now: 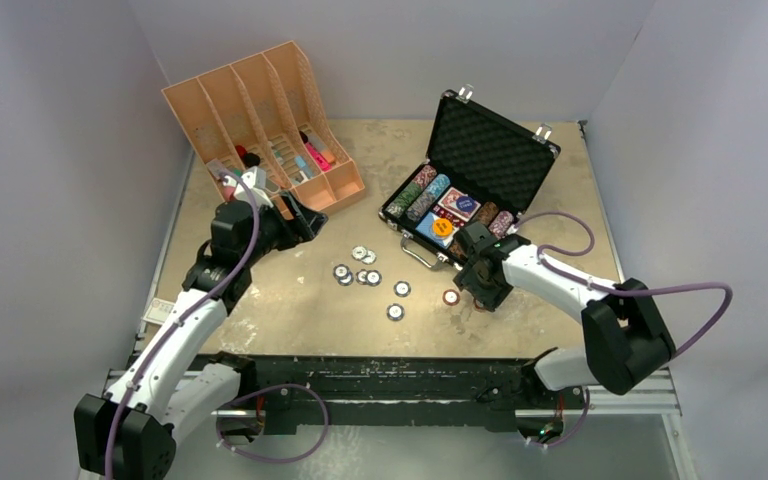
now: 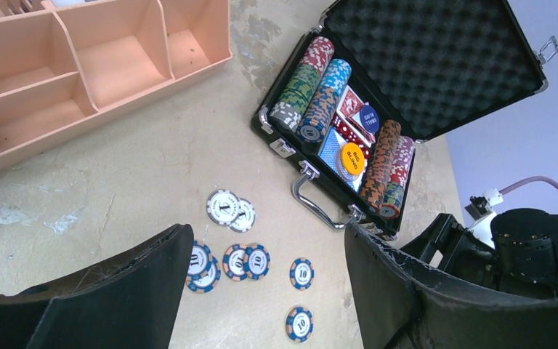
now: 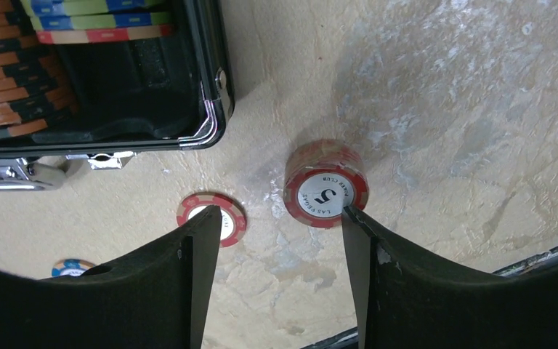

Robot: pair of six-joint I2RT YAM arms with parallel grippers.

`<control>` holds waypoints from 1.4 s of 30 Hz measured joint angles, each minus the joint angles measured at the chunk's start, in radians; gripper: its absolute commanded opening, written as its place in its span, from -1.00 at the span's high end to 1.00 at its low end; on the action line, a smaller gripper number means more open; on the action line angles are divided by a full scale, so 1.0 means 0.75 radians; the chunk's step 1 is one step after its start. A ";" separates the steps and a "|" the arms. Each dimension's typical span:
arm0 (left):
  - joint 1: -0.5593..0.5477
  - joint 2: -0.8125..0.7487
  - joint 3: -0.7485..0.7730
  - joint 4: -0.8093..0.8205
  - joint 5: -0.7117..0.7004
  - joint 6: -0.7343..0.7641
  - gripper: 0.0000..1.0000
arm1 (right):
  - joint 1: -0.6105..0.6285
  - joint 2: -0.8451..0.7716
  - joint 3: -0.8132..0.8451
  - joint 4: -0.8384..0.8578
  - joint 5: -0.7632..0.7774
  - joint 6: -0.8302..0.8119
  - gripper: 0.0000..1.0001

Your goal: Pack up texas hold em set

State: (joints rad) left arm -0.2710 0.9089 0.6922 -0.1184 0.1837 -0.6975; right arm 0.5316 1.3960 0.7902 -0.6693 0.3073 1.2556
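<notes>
With the left jaws held wide open, the right partly open and both empty, the red chip stack [image 3: 325, 185] on the near side of the case [image 3: 214, 109] is seemingly lined up for gripping by the right arm; closer centring is needed.

The desk [image 1: 290, 320] carries the organiser [image 1: 260, 120] at its back left and the open briefcase [image 1: 490, 150] at its back right, close together. The briefcase's lid stands up behind its base. In the base, rows of chips [image 2: 309, 87] lie on either side of the card decks [image 2: 332, 149], and two buttons [image 2: 353, 156] rest on the decks. Loose chips [image 1: 373, 278] lie scattered flat on the desk in front of the briefcase, between the two arms. Just before the briefcase's front right corner a stack of chips [image 3: 325, 185] sits on the desk, with a single chip [image 3: 225, 209] just to its left.
</notes>
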 measured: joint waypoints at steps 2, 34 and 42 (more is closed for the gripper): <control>0.000 0.005 0.000 0.001 0.000 0.000 -0.51 | -0.009 0.000 0.000 -0.003 -0.005 0.015 -0.27; -0.006 0.039 0.000 0.026 -0.015 -0.025 -0.51 | -0.037 -0.022 -0.111 0.009 0.069 0.218 0.64; -0.163 0.172 -0.111 0.316 -0.033 -0.215 -0.51 | -0.038 -0.128 0.070 -0.038 0.105 0.078 0.71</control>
State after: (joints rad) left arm -0.3935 1.0378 0.6090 0.1184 0.1593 -0.8585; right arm 0.5034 1.3003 0.8429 -0.6975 0.3859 1.3140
